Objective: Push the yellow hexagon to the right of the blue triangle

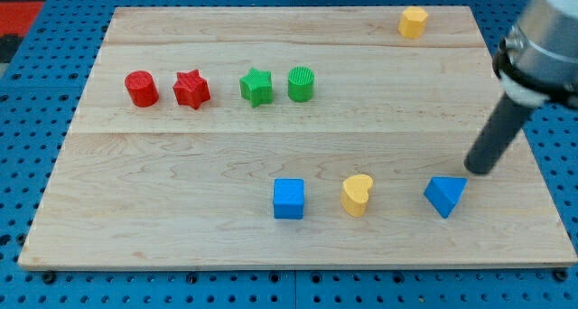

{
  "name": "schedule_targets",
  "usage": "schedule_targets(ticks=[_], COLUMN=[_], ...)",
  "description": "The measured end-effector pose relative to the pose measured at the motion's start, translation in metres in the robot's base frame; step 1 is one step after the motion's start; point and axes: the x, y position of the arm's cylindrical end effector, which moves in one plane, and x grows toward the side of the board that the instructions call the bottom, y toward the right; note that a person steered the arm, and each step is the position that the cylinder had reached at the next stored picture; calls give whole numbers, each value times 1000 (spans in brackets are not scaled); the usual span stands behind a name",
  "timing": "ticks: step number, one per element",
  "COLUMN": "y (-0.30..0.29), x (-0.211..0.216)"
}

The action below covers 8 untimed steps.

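1. Tip first: my tip (477, 169) rests on the bench (181, 228), just up-right of the blue triangle (445, 195) — touching nothing, with no gripper to open.
2. Yellow hexagon (414, 22) sits at the view's top, well apart from my tip.
3. Yellow heart (357, 195) lies left of the triangle.

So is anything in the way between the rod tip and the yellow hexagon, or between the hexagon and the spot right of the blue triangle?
Nothing visible blocks either path. My tip rests just above and right of the blue triangle. The yellow hexagon sits alone near the view's top edge. The yellow heart and blue cube lie left of the triangle, off both routes.
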Motion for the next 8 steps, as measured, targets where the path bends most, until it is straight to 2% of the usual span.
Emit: schedule_targets(ticks=[2,4,5,8], y=[18,44,22,-20], x=[-140,-259,-286,-278])
